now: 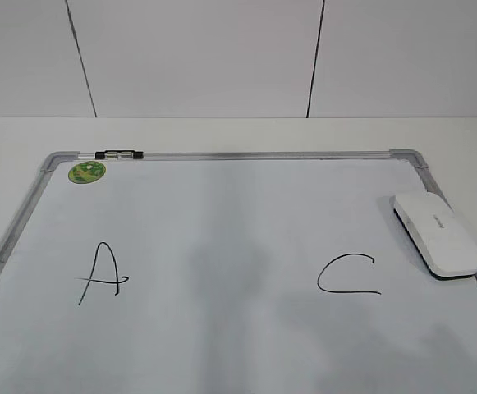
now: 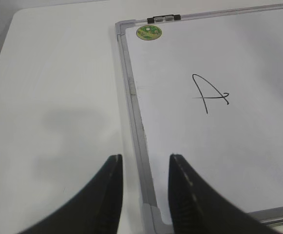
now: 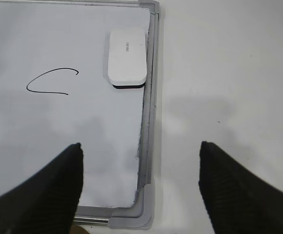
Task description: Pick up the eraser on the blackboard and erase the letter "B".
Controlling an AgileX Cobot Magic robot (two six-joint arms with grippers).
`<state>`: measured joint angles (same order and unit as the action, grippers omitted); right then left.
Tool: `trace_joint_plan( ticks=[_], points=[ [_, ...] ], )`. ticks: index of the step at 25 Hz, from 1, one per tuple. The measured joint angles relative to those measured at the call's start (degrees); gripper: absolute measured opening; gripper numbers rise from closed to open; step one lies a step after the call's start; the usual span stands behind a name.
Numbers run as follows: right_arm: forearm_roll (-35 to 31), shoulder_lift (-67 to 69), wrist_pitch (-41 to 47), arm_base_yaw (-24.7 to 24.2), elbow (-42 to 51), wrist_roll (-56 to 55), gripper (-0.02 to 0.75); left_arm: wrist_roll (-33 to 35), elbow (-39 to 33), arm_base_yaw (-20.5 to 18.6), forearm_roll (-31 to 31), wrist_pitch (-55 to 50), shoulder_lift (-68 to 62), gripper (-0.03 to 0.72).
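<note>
The blackboard [image 1: 263, 154] is a white dry-erase board with a silver frame, lying flat on the table. The white eraser [image 1: 435, 234] lies on it against the right frame edge, black felt down; it also shows in the right wrist view [image 3: 126, 57]. No letter "B" shows between the "A" [image 1: 100, 272] and the "C" [image 1: 349, 275]; that area is blank. My left gripper [image 2: 145, 157] is open and empty above the board's left frame [image 2: 131, 97]. My right gripper [image 3: 140, 145] is wide open and empty above the board's near right corner [image 3: 148, 195], well short of the eraser. Neither gripper shows in the exterior view.
A round green sticker [image 1: 86, 171] and a small black-and-silver clip [image 1: 118, 154] sit at the board's far left corner. White table surface [image 3: 229, 73] lies to the right of the board and to the left of it [image 2: 58, 97]. A panelled wall stands behind.
</note>
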<state>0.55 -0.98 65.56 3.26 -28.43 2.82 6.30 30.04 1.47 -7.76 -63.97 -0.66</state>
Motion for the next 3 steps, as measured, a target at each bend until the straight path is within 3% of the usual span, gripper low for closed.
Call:
trace_joint_plan(
  ticks=[3],
  points=[
    [0.0, 0.0, 0.0, 0.0, 0.0, 0.0, 0.571, 0.0, 0.0, 0.0, 0.0, 0.0, 0.0, 0.241]
  ],
)
